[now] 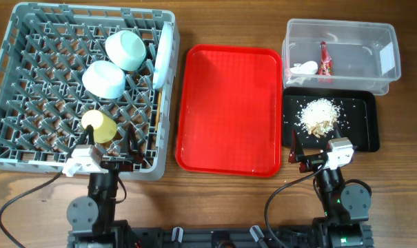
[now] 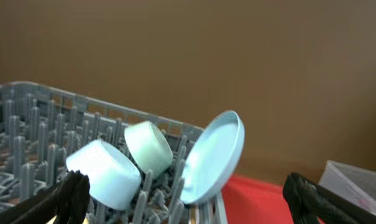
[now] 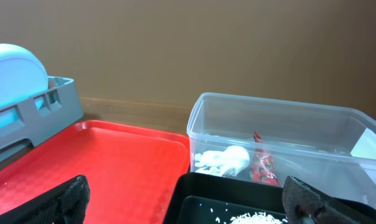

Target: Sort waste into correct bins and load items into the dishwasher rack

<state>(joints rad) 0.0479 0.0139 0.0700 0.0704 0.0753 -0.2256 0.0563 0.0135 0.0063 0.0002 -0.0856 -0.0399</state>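
Note:
The grey dishwasher rack (image 1: 29,83) holds two pale green bowls (image 1: 126,49) (image 1: 103,78), the white plate (image 1: 164,55) on edge at its right wall, and the yellow cup (image 1: 100,125). The chopstick (image 1: 154,117) lies along the rack's right side. The fork is hidden. The clear tub (image 1: 384,31) holds the red wrapper (image 1: 324,60) and white tissue (image 1: 305,68). The black tray (image 1: 365,124) holds beige food scraps (image 1: 319,116). My left gripper (image 1: 118,153) is open and empty at the rack's front edge. My right gripper (image 1: 301,157) is open and empty in front of the black tray.
The red serving tray (image 1: 229,110) lies empty between the rack and the bins. In the left wrist view the bowls (image 2: 104,171) and plate (image 2: 214,157) show ahead. In the right wrist view the tub (image 3: 275,134) and black tray (image 3: 194,190) show ahead.

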